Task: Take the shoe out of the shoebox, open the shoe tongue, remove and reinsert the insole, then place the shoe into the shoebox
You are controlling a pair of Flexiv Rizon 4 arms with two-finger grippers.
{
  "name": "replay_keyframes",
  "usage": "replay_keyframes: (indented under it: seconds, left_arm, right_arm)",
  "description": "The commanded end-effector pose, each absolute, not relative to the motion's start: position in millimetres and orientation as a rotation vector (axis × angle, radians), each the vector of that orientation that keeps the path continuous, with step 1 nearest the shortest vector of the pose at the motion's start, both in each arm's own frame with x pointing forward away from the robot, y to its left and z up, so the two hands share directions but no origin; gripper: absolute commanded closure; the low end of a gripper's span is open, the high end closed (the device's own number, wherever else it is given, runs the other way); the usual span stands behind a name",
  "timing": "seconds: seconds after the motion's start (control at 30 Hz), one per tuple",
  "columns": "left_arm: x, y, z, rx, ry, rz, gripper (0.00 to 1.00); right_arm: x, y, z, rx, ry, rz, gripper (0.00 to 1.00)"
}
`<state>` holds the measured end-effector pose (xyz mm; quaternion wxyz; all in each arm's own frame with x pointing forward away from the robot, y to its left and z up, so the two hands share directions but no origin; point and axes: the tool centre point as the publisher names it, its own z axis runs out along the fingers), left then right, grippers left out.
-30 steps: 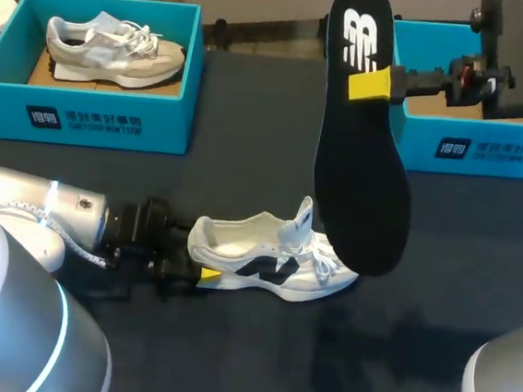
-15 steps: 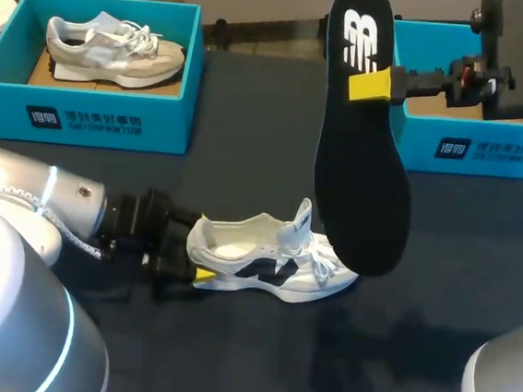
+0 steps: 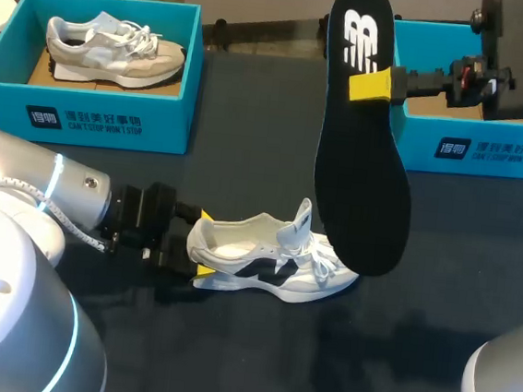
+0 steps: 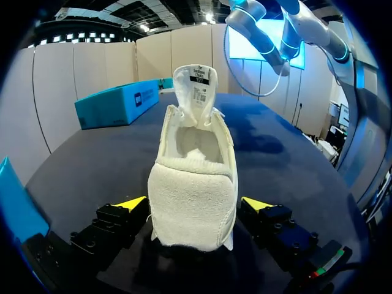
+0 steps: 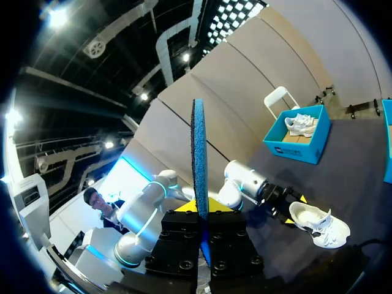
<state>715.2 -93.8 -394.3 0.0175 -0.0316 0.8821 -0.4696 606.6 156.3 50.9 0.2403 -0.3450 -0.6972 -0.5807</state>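
Note:
A white shoe with black side marks lies on the dark table, its tongue raised. My left gripper is at its heel, open, with one yellow tip on each side. In the left wrist view the heel fills the space between the spread fingers of that gripper. My right gripper is shut on the black insole, which hangs high above the shoe's toe. In the right wrist view the insole stands edge-on in the gripper, and the shoe lies far below.
A blue shoebox at the back left holds a grey-and-white shoe. A second blue shoebox stands at the back right, under my right arm.
My left arm has shifted slightly, and its far yellow tip now shows beside the heel. The right arm, the insole and the shoe have not moved.

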Motion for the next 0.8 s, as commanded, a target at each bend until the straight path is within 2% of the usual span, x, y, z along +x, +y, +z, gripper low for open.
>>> replay_keyframes:
  seconds: [0.03, 0.8]
  left_arm:
    - [714.6, -93.6, -393.8, -0.099, 2.743, -1.455, 0.0]
    - [722.2, -92.3, -376.6, -0.185, 3.048, -0.923, 0.0]
  right_arm:
    - [608.6, 159.5, 51.1, -0.947, -1.909, -1.585, 1.0]
    - [608.6, 159.5, 51.1, -0.947, -1.909, -1.585, 1.0]
